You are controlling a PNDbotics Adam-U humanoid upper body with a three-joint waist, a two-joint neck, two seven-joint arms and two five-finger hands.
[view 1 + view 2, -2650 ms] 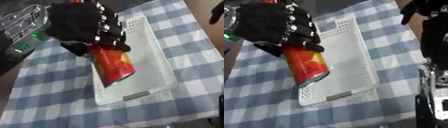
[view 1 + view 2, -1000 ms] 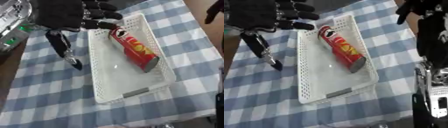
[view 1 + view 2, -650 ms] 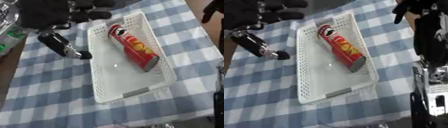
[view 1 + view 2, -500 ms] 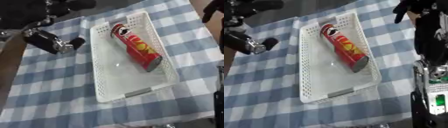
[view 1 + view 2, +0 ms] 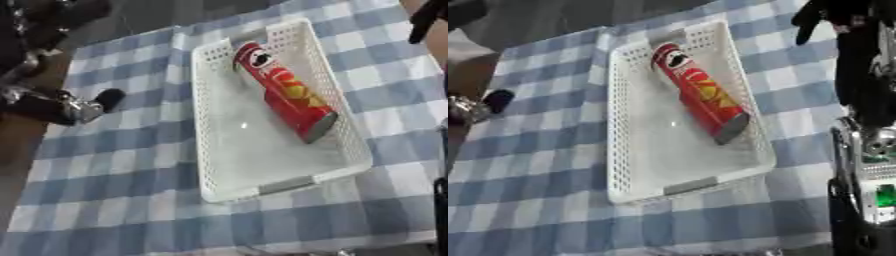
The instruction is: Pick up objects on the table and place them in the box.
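The red can (image 5: 283, 95) lies on its side in the white box (image 5: 213, 150), light, stiff and slick I judge, best gripped round its middle; my left hand (image 5: 66, 106) holds nothing, its fingers unclear, as with my right hand (image 5: 815, 17).

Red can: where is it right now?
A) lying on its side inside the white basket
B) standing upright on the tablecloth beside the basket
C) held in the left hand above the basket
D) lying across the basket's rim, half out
A: the red can lies flat on the floor of the white basket, inside its walls, with no hand on it.
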